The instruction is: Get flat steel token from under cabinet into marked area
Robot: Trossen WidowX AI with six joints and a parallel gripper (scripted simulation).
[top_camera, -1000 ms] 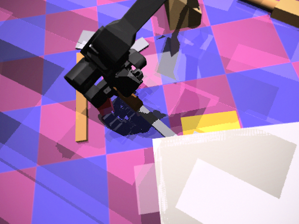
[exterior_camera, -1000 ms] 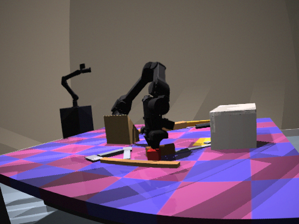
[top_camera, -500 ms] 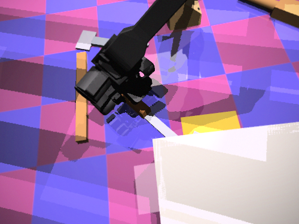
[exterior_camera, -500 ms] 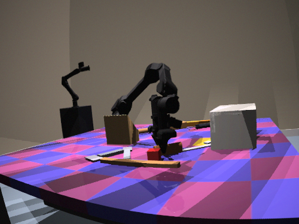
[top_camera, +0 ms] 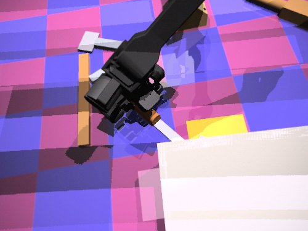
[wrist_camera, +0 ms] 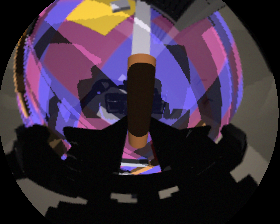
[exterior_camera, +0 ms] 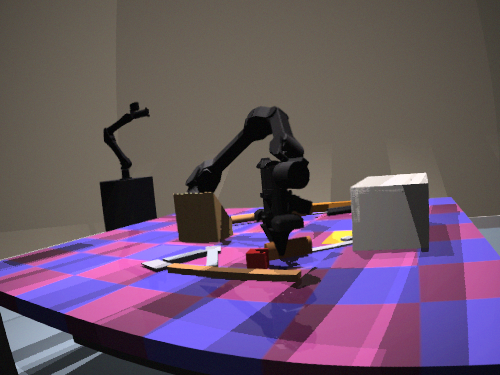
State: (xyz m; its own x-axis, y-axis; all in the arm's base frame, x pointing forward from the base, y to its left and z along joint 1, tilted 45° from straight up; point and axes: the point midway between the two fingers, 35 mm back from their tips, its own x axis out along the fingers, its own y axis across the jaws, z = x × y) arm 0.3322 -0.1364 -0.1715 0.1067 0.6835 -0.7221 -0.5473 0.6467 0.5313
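Note:
My gripper (top_camera: 145,110) (exterior_camera: 282,249) (wrist_camera: 138,118) is shut on the brown handle (top_camera: 154,117) (exterior_camera: 302,246) (wrist_camera: 141,95) of a tool, held low over the table. The tool's pale flat blade (top_camera: 169,131) (exterior_camera: 327,246) (wrist_camera: 141,37) points toward the white cabinet (top_camera: 231,197) (exterior_camera: 377,220); in the top view the cabinet hides its far part. The yellow marked area (top_camera: 215,127) (exterior_camera: 334,236) (wrist_camera: 95,17) lies in front of the cabinet. A small grey piece (exterior_camera: 346,238) (wrist_camera: 120,6) shows over the yellow; whether it is the token or the tool's end, I cannot tell.
An orange-brown bar (top_camera: 84,98) (exterior_camera: 235,272) lies left of the arm in the top view. A red block (exterior_camera: 257,258) is close by the gripper. A pale flat-headed tool (top_camera: 88,41) (exterior_camera: 212,256), a wooden block (exterior_camera: 197,217) and an orange-brown handled object (top_camera: 266,0) are farther off.

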